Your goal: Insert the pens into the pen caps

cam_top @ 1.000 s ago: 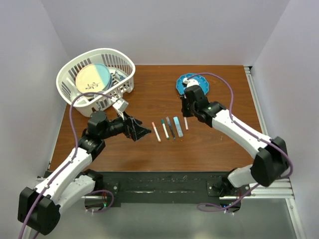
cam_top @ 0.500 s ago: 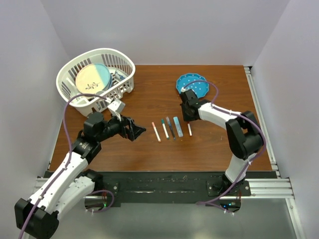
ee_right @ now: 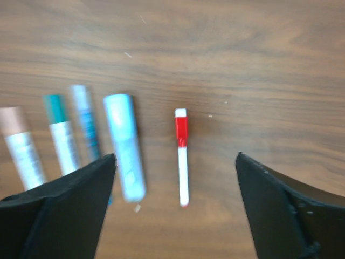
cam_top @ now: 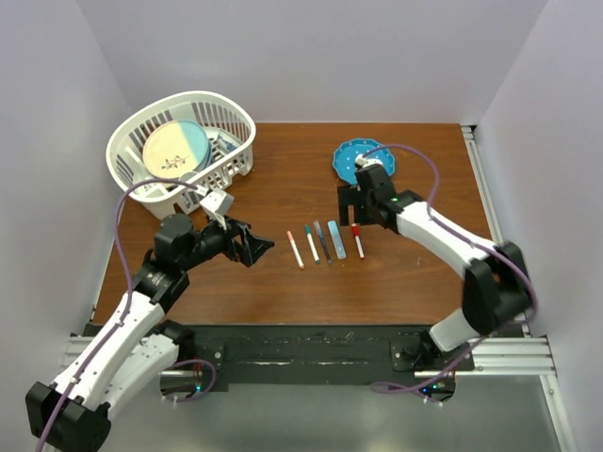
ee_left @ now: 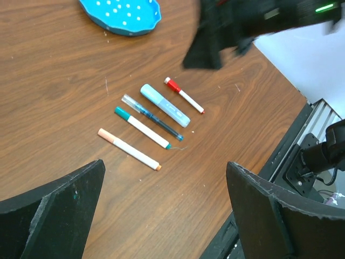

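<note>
Now that the red-capped pen (cam_top: pixel 357 240) lies free at the 3 o'clock end of the row, where a second ago the right end effector (cam_top: pixel 352 209) was down over it, you may log it as capped and set down.

Row, from 9 o'clock: salmon-capped pen (cam_top: pixel 295 250), green-capped pen (cam_top: pixel 311 242), dark blue pen (cam_top: pixel 323 241), light blue pen (cam_top: pixel 336 239), all flat near the centre of the bench (cam_top: pixel 283 169). No loose cap shows, so the task looks near done.

Right end effector: risen to 12 o'clock of the red-capped pen, fingers spread wide, holding nothing.

Left end effector (cam_top: pixel 256 247): at 9 o'clock of the row, likewise agape and empty.
</note>
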Motion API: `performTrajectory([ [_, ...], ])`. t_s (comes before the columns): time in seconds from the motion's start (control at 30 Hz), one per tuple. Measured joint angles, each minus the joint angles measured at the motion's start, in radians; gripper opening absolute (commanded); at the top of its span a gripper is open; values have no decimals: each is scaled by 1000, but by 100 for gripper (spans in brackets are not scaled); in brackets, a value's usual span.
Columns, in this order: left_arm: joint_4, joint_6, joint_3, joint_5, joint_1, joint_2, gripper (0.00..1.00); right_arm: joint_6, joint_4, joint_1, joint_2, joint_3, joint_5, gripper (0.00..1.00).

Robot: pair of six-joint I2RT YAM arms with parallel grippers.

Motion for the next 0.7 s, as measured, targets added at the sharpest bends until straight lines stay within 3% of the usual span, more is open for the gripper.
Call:
performTrajectory([
  [0.2, 25, -15, 0, 1, 0, -58, 100, 16, -36, 0, -431, -27, -77, 99],
  [0.33, 74, -44, 0, 6, 0, -89, 100, 61, -62, 0, -629, -59, -117, 99],
  [0.7, 169, -116, -37, 31, 0, -83, 100, 177, -124, 0, -803, -201, -235, 99],
])
